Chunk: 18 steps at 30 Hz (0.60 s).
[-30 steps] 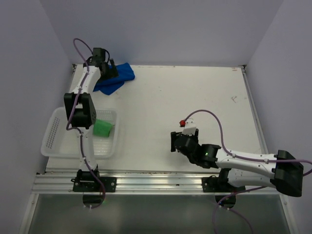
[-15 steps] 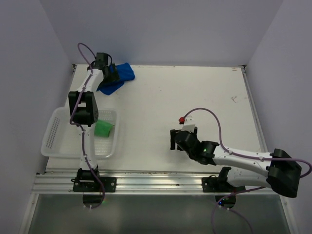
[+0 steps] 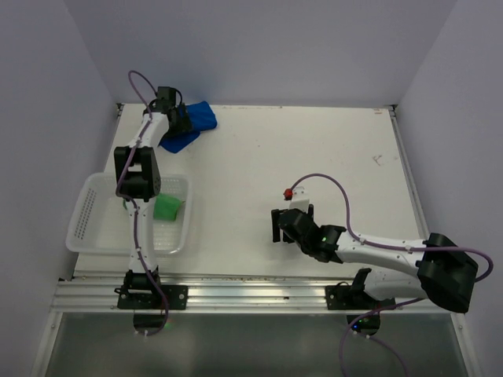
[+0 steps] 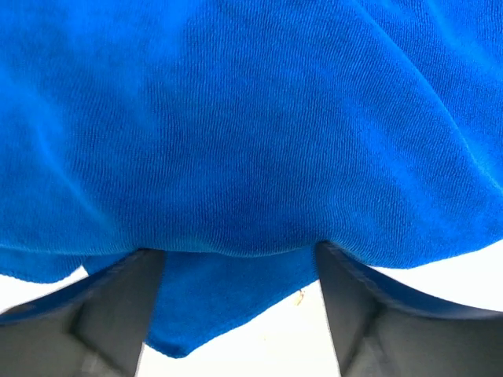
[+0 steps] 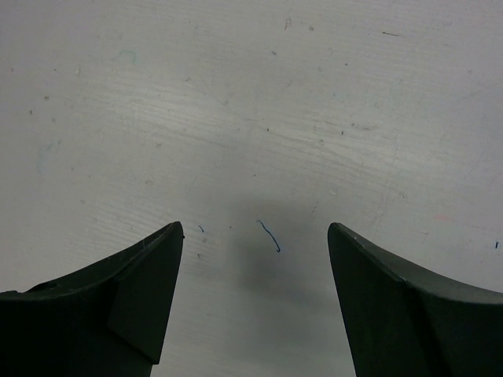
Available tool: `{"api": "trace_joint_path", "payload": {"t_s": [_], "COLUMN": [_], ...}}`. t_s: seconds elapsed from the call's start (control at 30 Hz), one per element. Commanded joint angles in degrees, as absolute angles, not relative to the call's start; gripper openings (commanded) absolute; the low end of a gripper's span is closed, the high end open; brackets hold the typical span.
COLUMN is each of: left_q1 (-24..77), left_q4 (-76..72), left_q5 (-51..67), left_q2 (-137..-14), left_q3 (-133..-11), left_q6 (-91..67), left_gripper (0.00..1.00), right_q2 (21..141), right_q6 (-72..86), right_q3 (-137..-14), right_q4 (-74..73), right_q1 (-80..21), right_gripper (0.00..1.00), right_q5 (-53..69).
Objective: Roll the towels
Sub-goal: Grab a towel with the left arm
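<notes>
Tips of the left gripper (image 4: 237, 255) are hidden under the blue towel (image 4: 251, 126), jaws spread wide. The right gripper (image 5: 255, 236) is held open above the table (image 5: 251, 94), nothing gripped.

Basket: white perforated plastic basket (image 3: 85, 210), rectangular, upright, on the near-left part of the table.
Table: white flat tabletop (image 3: 314, 149), scuffed and speckled (a faint mark (image 3: 379, 159) near its right edge).
Thread: short dark-blue curled thread (image 5: 269, 234), lying loose on the tabletop.
Rail: silver metal rail (image 3: 251, 294) along the table's near edge.
Walls: plain pale-lilac panels (image 3: 259, 47) on three sides.
</notes>
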State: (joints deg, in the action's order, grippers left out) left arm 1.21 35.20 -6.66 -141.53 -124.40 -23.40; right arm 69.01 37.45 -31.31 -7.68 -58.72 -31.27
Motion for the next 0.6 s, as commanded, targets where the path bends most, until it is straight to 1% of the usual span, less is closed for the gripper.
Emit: {"api": "trace_joint_path", "payload": {"t_s": [0.0,0.07,0.17,0.2,0.27,0.3,0.37,0.4,0.5,0.57], "left_q1": [0.53,0.44,0.26,0.26,0.26,0.26,0.26,0.26,0.44,0.44], "left_q4": [32.26,32.26,31.99,31.64,30.15,29.54,27.26,26.29,23.21,23.03], "left_q5": [-7.47,-7.03,-6.42,-6.33,-5.45,-4.41,-3.43,-2.82,-2.02,-1.23], "left_q2": [-142.47,-142.73,-142.47,-142.30,-140.81,-140.19,-137.65,-136.77,-132.90,-130.96], "left_q3": [-127.00,-126.83,-126.13,-125.08,-123.58,-121.66,-119.11,-116.57,-112.52,-112.24], "left_q6": [-22.32,-22.32,-22.41,-22.41,-22.67,-22.76,-22.94,-23.03,-23.03,-22.94], "left_gripper": [0.75,0.67,0.46,0.36,0.25,0.15,0.03,0.00,0.00,0.00], "right_q2": [69.43,69.78,69.96,70.05,70.05,70.05,70.05,69.87,69.35,68.47], "right_q6": [36.74,36.48,36.48,36.56,36.65,36.74,36.74,36.74,36.47,36.21], "right_q3": [-32.96,-32.96,-32.96,-32.96,-32.96,-32.96,-32.96,-33.05,-33.22,-33.22], "right_q4": [-5.10,-5.01,-4.83,-4.75,-4.75,-4.66,-4.57,-4.57,-4.92,-5.18], "right_q1": [-58.27,-58.18,-58.01,-57.92,-57.83,-57.83,-57.83,-57.83,-57.83,-57.83], "right_gripper": [0.77,0.76,0.75,0.75,0.75,0.75,0.75,0.74,0.74,0.74], "right_q5": [-30.32,-30.15,-29.97,-29.97,-29.71,-29.62,-29.44,-29.44,-29.18,-29.27]}}
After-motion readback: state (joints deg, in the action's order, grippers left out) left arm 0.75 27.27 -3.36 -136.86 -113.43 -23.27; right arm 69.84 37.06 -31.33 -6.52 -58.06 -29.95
